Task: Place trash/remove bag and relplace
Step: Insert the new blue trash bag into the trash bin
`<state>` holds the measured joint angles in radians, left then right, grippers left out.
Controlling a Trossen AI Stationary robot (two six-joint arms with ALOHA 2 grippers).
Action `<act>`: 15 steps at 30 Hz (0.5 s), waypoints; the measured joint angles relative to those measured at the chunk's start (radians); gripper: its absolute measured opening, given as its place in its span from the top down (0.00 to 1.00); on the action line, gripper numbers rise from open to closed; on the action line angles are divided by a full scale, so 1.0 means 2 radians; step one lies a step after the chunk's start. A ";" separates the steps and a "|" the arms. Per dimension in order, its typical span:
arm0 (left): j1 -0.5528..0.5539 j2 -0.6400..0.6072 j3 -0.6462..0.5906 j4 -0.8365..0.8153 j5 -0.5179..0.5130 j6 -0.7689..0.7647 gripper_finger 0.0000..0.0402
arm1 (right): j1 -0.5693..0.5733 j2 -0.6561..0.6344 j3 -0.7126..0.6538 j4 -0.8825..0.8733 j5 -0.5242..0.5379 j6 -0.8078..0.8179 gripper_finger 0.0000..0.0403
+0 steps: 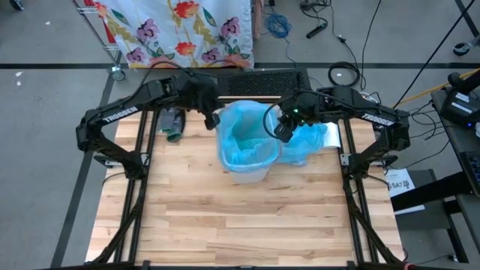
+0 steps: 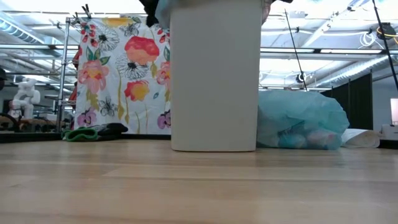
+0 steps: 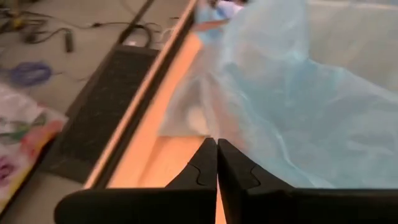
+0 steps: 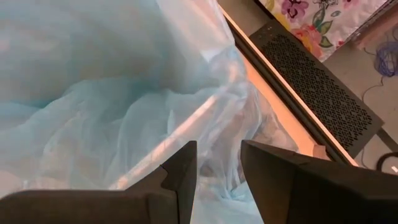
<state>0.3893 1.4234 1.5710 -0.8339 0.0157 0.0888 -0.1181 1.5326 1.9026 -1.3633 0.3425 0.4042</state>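
White bin [image 1: 251,171] mid-bench, light-blue liner [image 1: 241,131] draped in and over rim. Second blue bag [image 2: 301,121], full, lying on bench just right of bin; pale lumps showing through it near the bottom, prob. the trash. No loose scraps seen on bench [image 1: 247,225].

Left gripper [image 3: 217,152] at far-left rim, fingers pressed fully together at liner edge; can't tell if any film is actually pinched. Right gripper [image 4: 217,163] at far-right rim, jaws part open, straddling liner fold, holding nothing.

Risks:
- Left may have closed on air; a pull then leaves liner slumped inside.
- If only a thin edge is caught, film could tear or slip.
- Uneven pull w/ one side unheld could drag or tip bin, prob. light.
- Right arm close to full bag; could snag it.

Dark-green bundle [image 1: 172,124] far left, clear of work.
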 joint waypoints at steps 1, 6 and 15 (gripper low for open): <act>0.003 -0.001 0.001 -0.002 -0.006 0.000 0.99 | 0.000 0.000 0.000 0.001 0.000 0.000 0.71; 0.037 -0.001 -0.004 -0.025 -0.010 -0.002 1.00 | 0.000 0.000 0.000 0.016 0.000 0.001 0.71; 0.060 -0.002 -0.052 -0.020 0.010 -0.016 1.00 | 0.000 0.000 0.000 0.022 0.000 -0.001 0.71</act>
<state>0.5093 1.4200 1.4679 -0.8733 0.0353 0.0574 -0.1181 1.5333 1.9022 -1.3201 0.3428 0.4026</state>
